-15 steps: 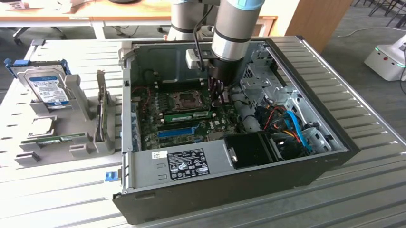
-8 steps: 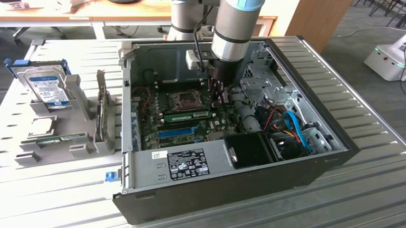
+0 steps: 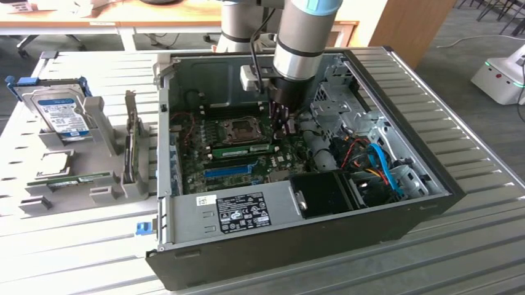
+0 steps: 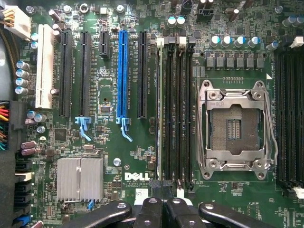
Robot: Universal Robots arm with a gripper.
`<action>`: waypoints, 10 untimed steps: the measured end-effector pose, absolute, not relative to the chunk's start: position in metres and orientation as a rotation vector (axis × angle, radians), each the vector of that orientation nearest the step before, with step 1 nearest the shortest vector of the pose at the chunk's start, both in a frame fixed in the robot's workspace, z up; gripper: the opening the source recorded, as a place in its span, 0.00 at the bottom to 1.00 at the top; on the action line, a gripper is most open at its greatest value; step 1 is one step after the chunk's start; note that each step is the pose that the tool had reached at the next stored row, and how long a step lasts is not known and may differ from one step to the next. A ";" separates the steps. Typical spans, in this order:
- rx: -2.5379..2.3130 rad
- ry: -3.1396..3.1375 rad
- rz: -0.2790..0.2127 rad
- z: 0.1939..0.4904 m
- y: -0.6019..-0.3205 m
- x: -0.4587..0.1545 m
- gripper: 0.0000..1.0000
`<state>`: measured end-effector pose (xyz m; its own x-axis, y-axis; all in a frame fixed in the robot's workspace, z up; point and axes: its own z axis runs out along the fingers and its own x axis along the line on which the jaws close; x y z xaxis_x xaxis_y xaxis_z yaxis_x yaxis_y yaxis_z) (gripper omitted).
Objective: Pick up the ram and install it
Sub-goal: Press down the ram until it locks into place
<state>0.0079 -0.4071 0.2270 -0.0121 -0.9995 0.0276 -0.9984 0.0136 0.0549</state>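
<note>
The gripper [image 4: 165, 202] is down inside the open computer case [image 3: 328, 243]. Its 2 fingers are pressed together with nothing between them, over the end of the black memory slots [image 4: 175, 109] next to the empty processor socket [image 4: 235, 128]. The ram [image 3: 242, 149] stands on edge in 1 of those slots just beside the socket, and another green stick [image 3: 70, 180] lies on the grey rack [image 3: 98, 117] at the exterior view's left, near the hard drive [image 3: 59, 114].
</note>
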 end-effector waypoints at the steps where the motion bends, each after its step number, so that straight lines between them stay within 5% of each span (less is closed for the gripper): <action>1: 2.166 -2.194 -0.030 0.227 -0.407 0.008 0.10; 10: 2.166 -2.194 -0.030 0.225 -0.407 0.008 0.10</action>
